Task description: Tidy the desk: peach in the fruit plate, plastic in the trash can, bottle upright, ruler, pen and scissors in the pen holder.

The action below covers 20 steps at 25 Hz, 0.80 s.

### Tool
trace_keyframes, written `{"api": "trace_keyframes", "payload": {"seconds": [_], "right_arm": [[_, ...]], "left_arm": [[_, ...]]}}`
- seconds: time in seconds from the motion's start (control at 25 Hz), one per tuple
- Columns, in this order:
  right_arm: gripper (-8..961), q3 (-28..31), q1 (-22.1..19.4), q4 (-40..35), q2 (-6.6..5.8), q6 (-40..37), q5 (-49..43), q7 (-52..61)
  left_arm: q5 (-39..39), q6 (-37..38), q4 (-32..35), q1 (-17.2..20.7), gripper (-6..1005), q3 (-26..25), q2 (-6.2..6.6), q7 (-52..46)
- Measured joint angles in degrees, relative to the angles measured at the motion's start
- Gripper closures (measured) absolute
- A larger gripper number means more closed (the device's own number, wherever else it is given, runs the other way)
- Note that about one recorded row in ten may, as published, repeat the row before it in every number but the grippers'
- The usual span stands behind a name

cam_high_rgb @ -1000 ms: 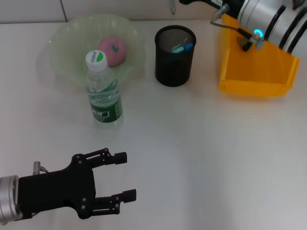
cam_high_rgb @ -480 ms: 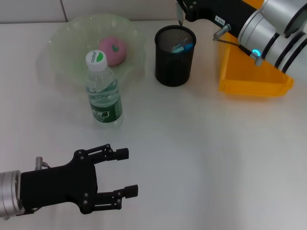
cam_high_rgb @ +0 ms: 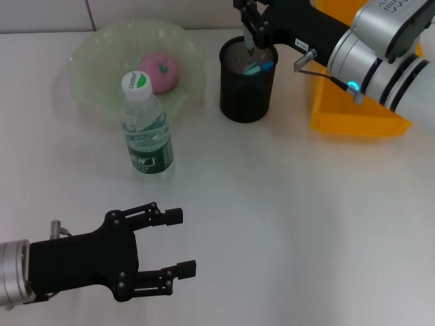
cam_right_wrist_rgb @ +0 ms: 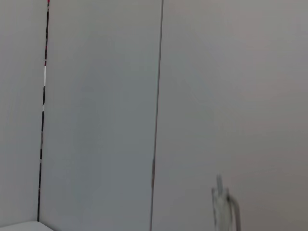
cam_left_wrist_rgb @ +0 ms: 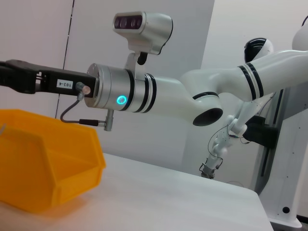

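My right gripper reaches in from the back right and hangs just above the black mesh pen holder. It is shut on a thin grey pen whose tip points down into the holder's mouth. A blue-teal item stands inside the holder. The pink peach lies in the pale green fruit plate. The water bottle stands upright in front of the plate. My left gripper is open and empty, low over the table at the front left.
The orange bin stands to the right of the pen holder, partly behind my right arm; it also shows in the left wrist view. A white wall runs along the table's back edge.
My right gripper has moved down towards the pen holder, bringing the pen down to its mouth. The left gripper has barely shifted.
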Motion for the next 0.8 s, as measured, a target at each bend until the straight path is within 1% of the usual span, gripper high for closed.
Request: {"api": "trace_keyframes", "payload": {"seconds": [0.16,0.36,0.4,0.44,0.52,0.56,0.6,0.64,0.72,0.76,0.8], "right_arm": [[766,-0.1,-1.31,-0.48,0.04,-0.78,0.25,0.34],[537,0.29,-3.28,-0.95,-0.09,-3.56,0.4,1.3],[512,0.33,-5.26,-2.49,-0.45,-7.24,0.22,3.89],[487,0.33,-5.26,-2.49,-0.45,-7.24,0.22,3.89],[437,0.46,-8.93,-6.13,-1.41,-12.28,-1.35,9.59],[412,0.78,-10.72,-8.12,-2.11,-14.66,-2.62,13.02],[387,3.1,-14.68,-12.34,-4.3,-21.08,-8.54,22.33],[362,3.1,-14.68,-12.34,-4.3,-21.08,-8.54,22.33],[302,7.66,-16.94,-13.99,-6.19,-29.63,-17.0,28.73],[267,10.88,-17.6,-14.19,-6.92,-35.25,-22.59,30.86],[231,14.57,-17.98,-14.09,-7.38,-41.06,-28.62,31.65]], "left_arm": [[-0.13,0.23,0.04,0.02,192,-0.11,0.0,0.0],[-0.17,0.3,0.0,0.03,192,-0.58,0.0,0.08],[-0.17,0.29,0.0,0.03,192,-0.66,0.01,0.13],[-0.18,0.31,0.07,0.04,192,-1.09,0.02,0.08],[-0.22,0.4,0.17,0.05,192,-1.49,0.02,-0.03],[-0.23,0.45,0.21,0.11,192,-1.82,0.05,-0.18],[-0.25,0.49,0.27,0.14,192,-2.0,0.08,-0.33],[-0.25,0.5,0.33,0.15,192,-2.15,0.09,-0.51],[-0.26,0.53,0.35,0.24,192,-2.51,0.15,-1.03],[-0.26,0.51,0.36,0.25,192,-2.6,0.16,-1.14],[-0.26,0.43,0.38,0.28,192,-2.79,0.18,-1.3]]}}
